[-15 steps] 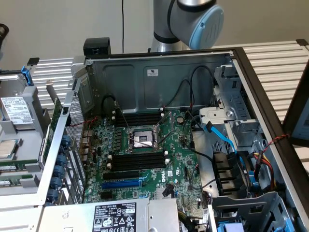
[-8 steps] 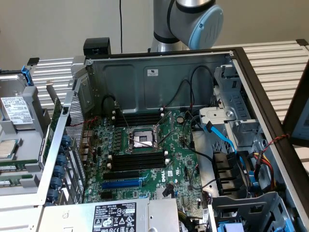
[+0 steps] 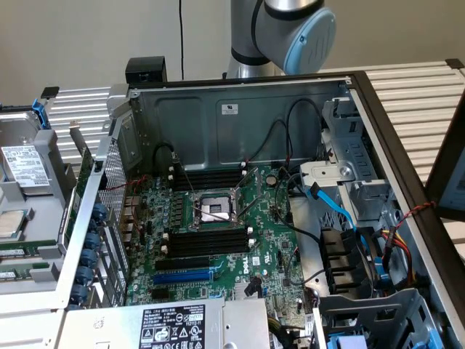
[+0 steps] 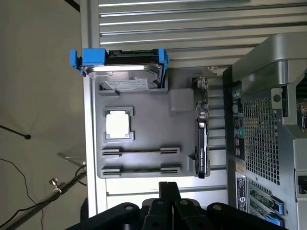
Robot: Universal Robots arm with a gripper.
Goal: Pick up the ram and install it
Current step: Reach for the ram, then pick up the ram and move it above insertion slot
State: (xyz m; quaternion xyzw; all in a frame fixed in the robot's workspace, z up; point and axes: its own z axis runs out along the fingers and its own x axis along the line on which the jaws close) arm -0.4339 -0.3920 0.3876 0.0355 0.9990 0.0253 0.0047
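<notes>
Scanning from the exterior view's left: a grey moulded plastic tray point(image 3: 47, 200) carries a metal hard drive point(image 3: 22, 163) in a blue bracket and a square, silvery processor chip point(image 3: 10, 222). Nearer lies the ram point(image 3: 20, 247), a thin green strip cut off by the frame edge, with a second stick point(image 3: 22, 273) just beside it. From the wrist view the ram point(image 4: 140, 150) sits edge-on between grey clips, so its label and chips are hard to make out.

The gripper point(image 4: 169, 187) hangs apart from it, matte black fingers pressed together, pinching nothing.

Moving to the middle, the open sheet-steel case point(image 3: 218, 109) shows a green circuit board point(image 3: 269, 218), a shiny square socket point(image 3: 216, 211), long black memory slots point(image 3: 211, 240) and a blue slot point(image 3: 182, 276).

Beyond the case's far wall, the robot arm point(image 3: 290, 29), silver with a pale blue cap, is cropped at the top.

Over to the right, a flat blue cable point(image 3: 338, 207) curls past a perforated metal cage point(image 3: 356, 167).
</notes>
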